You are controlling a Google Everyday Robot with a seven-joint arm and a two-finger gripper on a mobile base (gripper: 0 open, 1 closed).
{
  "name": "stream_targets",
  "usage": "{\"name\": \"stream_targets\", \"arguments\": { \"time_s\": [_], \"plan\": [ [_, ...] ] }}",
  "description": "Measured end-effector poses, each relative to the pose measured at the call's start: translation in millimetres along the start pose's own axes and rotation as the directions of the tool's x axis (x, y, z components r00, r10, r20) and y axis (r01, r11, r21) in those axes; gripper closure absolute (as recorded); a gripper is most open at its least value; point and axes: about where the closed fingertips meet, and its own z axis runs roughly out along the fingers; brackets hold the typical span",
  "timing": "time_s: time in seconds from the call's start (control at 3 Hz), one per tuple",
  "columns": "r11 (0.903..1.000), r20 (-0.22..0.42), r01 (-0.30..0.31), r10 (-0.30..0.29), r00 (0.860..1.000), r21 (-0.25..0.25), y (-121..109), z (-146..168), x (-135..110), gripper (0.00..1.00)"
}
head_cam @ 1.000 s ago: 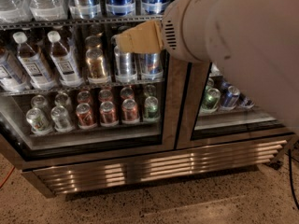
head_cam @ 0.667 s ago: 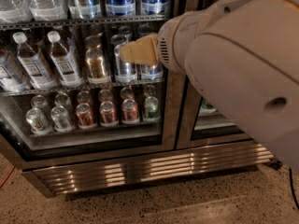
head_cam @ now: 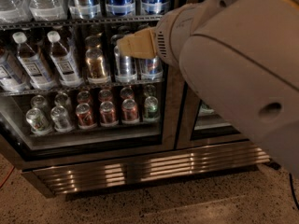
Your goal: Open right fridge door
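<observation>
Here the end effector [head_cam: 135, 45], grip untellable, hangs before the left door [head_cam: 93, 154], near right fridge door [head_cam: 205, 125].

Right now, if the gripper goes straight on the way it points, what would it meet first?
Probably the glass of the left fridge door: the gripper points left across that pane, level with the middle-shelf cans. Depth is unclear, so it might pass in front.

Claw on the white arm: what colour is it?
Tan. The camera view shows the claw in front of the left glass-paned fridge door.
</observation>
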Motion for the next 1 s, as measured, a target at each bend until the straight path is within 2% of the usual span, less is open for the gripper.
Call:
{"name": "stream_targets", "arguments": {
  "time_s": [0.33, 0.67, 1.0],
  "plan": [
    [0.9964, -0.013, -0.016, 0.014, 1.000, -0.084, 13, 22, -1, 0.00],
    [0.9828, -0.071, -0.047, 0.035, 0.997, -0.178, 26, 54, 6, 0.00],
    [0.9813, -0.079, -0.051, 0.037, 0.996, -0.185, 26, 58, 8, 0.00]
  ]
}}
